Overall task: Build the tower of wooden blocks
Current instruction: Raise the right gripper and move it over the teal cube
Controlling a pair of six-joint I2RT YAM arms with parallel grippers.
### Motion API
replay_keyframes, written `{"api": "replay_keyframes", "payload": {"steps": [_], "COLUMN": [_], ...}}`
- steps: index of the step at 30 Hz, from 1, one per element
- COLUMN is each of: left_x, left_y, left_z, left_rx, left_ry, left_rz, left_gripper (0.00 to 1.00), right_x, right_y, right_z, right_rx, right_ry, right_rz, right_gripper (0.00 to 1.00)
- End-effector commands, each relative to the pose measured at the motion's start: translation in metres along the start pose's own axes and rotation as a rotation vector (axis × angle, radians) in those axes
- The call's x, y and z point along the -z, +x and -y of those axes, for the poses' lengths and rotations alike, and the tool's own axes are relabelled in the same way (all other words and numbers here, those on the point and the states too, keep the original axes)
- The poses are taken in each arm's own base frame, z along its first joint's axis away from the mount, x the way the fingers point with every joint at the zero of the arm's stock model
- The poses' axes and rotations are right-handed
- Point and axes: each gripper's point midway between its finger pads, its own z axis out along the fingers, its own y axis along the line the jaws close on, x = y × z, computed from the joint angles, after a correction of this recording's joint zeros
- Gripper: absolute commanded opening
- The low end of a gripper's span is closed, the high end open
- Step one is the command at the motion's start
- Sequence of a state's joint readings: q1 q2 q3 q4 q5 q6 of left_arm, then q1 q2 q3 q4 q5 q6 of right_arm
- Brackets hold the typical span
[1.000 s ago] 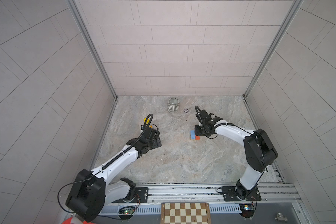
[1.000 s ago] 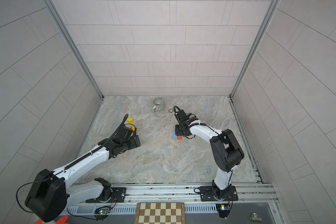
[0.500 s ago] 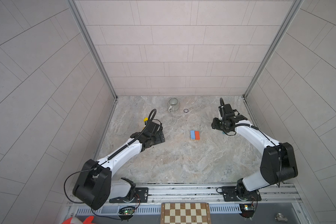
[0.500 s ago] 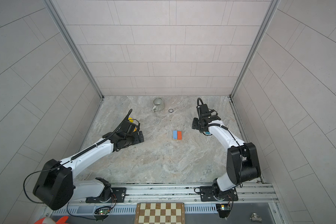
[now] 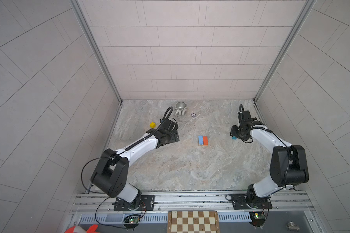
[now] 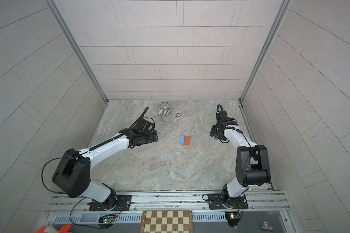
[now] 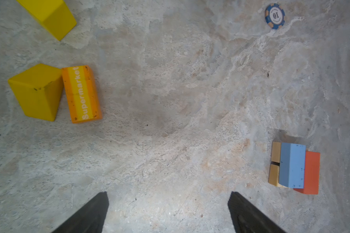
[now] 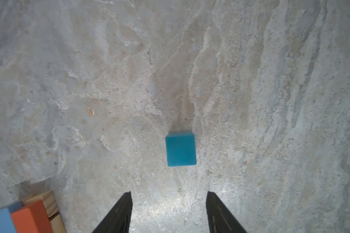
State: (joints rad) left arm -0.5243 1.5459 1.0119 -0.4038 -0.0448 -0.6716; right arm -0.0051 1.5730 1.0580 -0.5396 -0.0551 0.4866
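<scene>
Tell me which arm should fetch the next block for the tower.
Right. The right gripper is open and empty, the teal cube lined up just ahead of its jaws. The left gripper, also open, has the orange block off to one side.
</scene>
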Motion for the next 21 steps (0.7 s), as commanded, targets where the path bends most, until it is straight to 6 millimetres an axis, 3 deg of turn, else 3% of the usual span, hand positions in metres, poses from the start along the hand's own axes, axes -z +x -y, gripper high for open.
{"api": "replay_keyframes", "payload": {"steps": [1, 9, 21], "left_x": [-0.008, -0.030, -0.040], "left_y": [-0.004, -0.002, 0.000], "left_z": [0.007, 0.011, 0.010], "left_rx": [-0.019, -0.032, -0.055], "left_ry": [0.000, -0.001, -0.003], "left_rz": [0.001, -0.012, -0.037], "left_gripper": [0.99, 0.99, 0.99], "right_x": [-0.009, -0.030, -0.045], "right_y": [0.000, -0.001, -0.001], "right_z": [0.015, 0.027, 0.029], "right_rx": [-0.015, -0.065, -0.071], "right_ry": [0.052, 0.061, 0.059], "right_rz": [-0.003, -0.036, -0.071], "right_gripper": [0.60, 0.56, 0.42]}}
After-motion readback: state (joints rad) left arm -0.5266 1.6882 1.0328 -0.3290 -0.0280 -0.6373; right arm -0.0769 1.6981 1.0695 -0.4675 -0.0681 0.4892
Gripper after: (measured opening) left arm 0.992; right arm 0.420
